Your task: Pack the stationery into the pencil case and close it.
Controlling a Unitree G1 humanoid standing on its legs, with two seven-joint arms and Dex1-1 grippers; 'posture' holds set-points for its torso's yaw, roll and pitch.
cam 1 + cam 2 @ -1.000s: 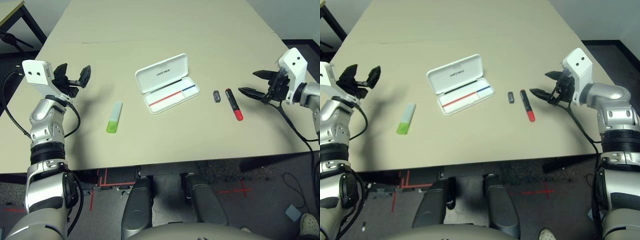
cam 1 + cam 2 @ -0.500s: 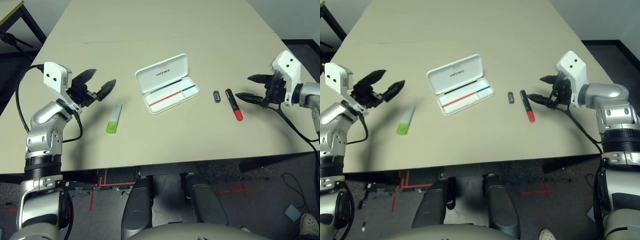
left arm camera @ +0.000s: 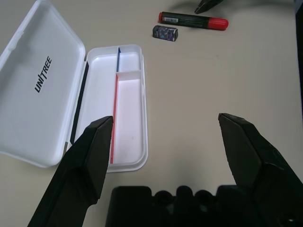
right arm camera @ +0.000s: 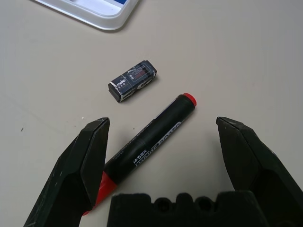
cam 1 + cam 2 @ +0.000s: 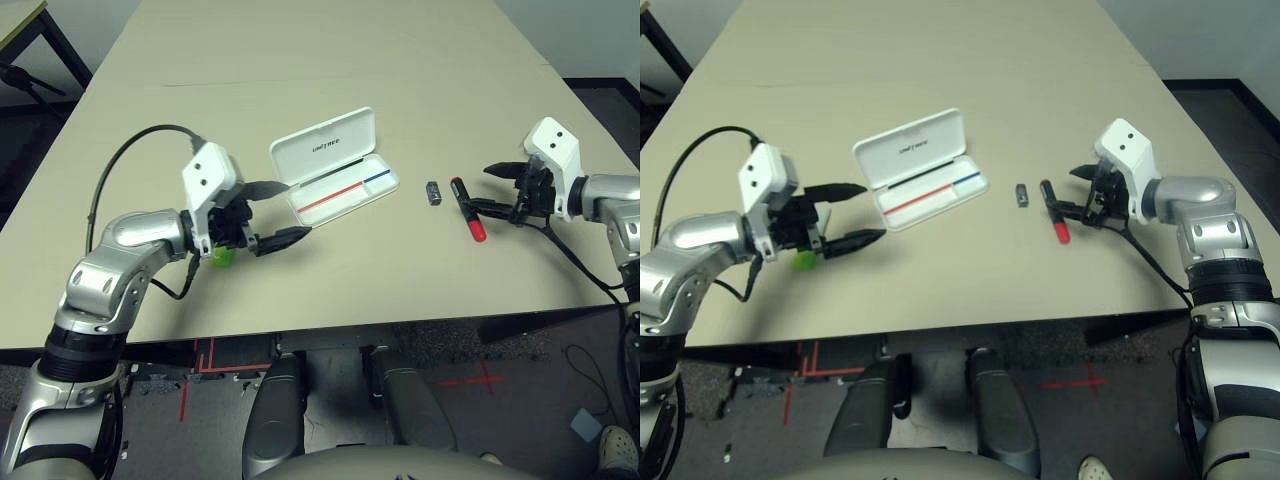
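The white pencil case [image 5: 322, 146] lies open at mid-table, lid back, tray [image 3: 129, 118] empty with a red-and-blue line. Right of it sit a tiny dark grey block [image 5: 433, 192] and a black-and-red marker [image 5: 467, 209]. My right gripper [image 5: 476, 187] is open, and its fingers straddle the marker [image 4: 147, 142] in the right wrist view. My left gripper [image 5: 298, 209] is open just left of the case and points at it. The lime-green end of the stick [image 5: 222, 257] peeks out beneath the left wrist; most of the rest of the stick is hidden.
The beige table [image 5: 330, 60] stretches far behind the case. Its front edge [image 5: 350, 322] runs just below both grippers. A black cable [image 5: 130, 150] loops off my left wrist.
My left arm has swung right and lower, passing over the green stick toward the case. The right gripper has barely moved, still at the marker. Both stay open.
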